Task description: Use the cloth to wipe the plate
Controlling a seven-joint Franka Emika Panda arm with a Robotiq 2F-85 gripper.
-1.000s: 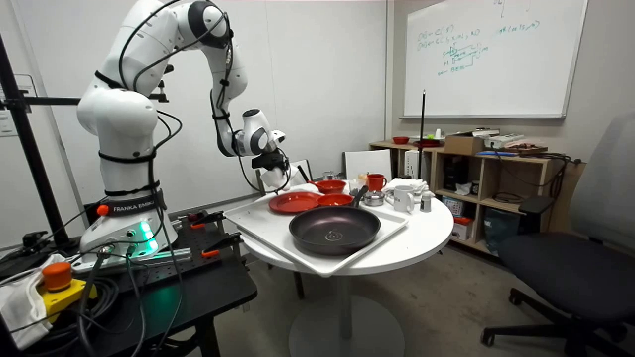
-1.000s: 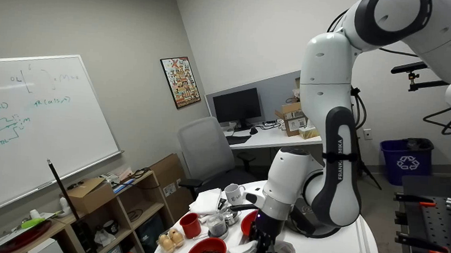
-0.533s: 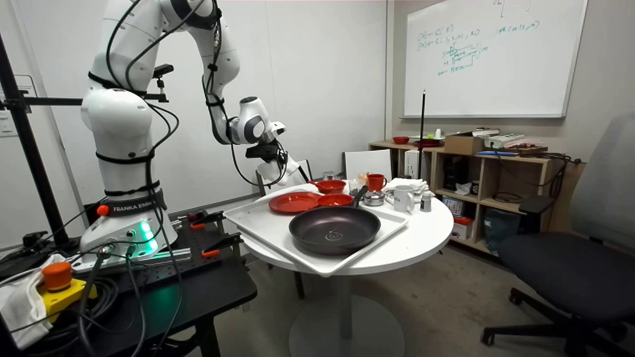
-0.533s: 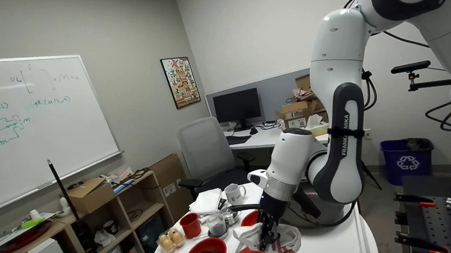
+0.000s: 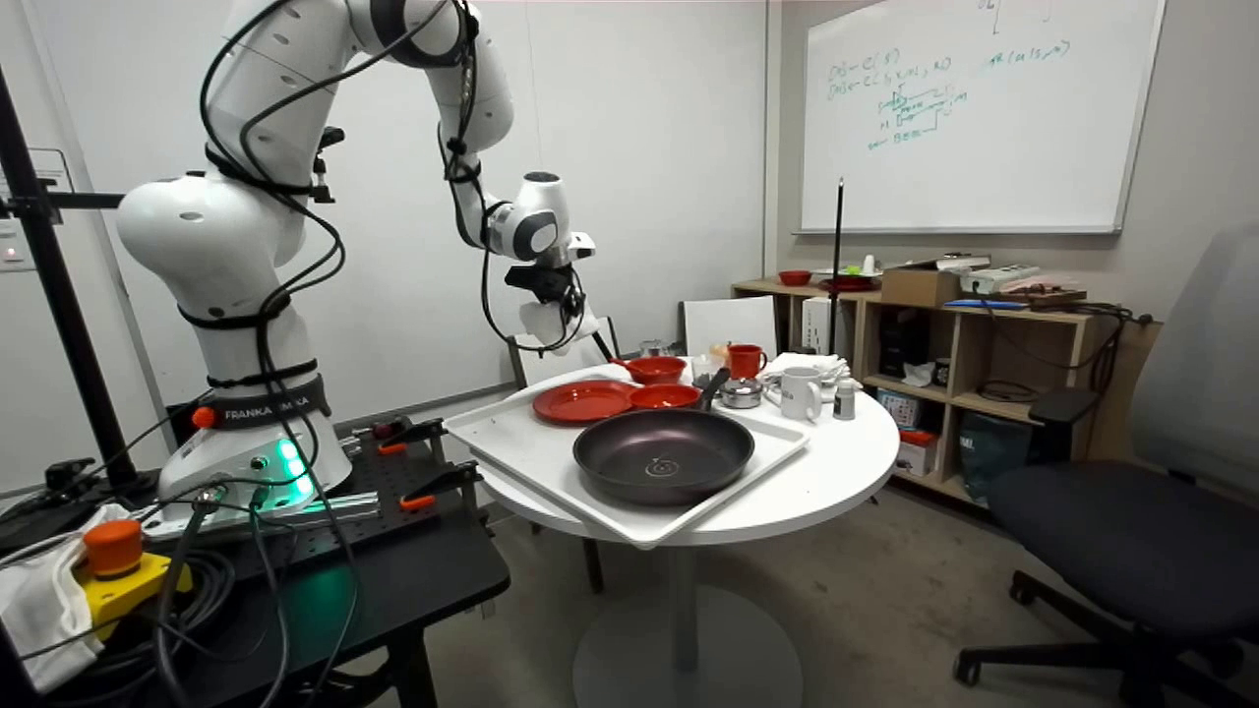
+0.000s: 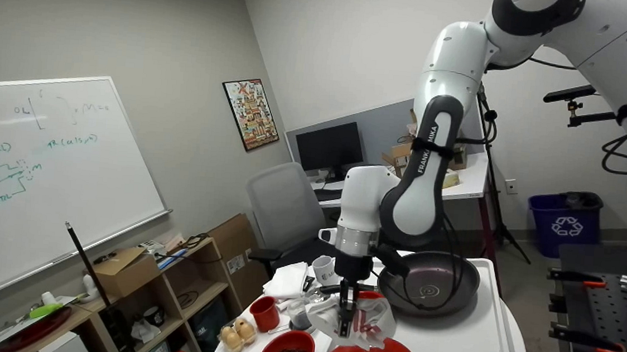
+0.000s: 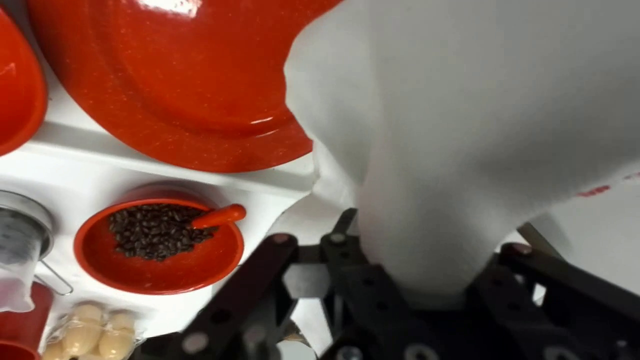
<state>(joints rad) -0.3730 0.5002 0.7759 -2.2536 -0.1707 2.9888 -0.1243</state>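
Gripper (image 6: pixel 344 327) clamped right on the cloth (image 6: pixel 378 318)

Left to right in an exterior view: it's dangling higher than the red plate (image 5: pixel 582 401), which just sits on the white tray (image 5: pixel 536 452), then black pan (image 5: pixel 664 462), then a pale mug (image 5: pixel 799 395).

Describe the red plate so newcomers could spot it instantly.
On the round white table lies a white tray. The plate sits on it, near a black pan and a smaller red bowl. Of the three, it alone is wide, shallow and red.
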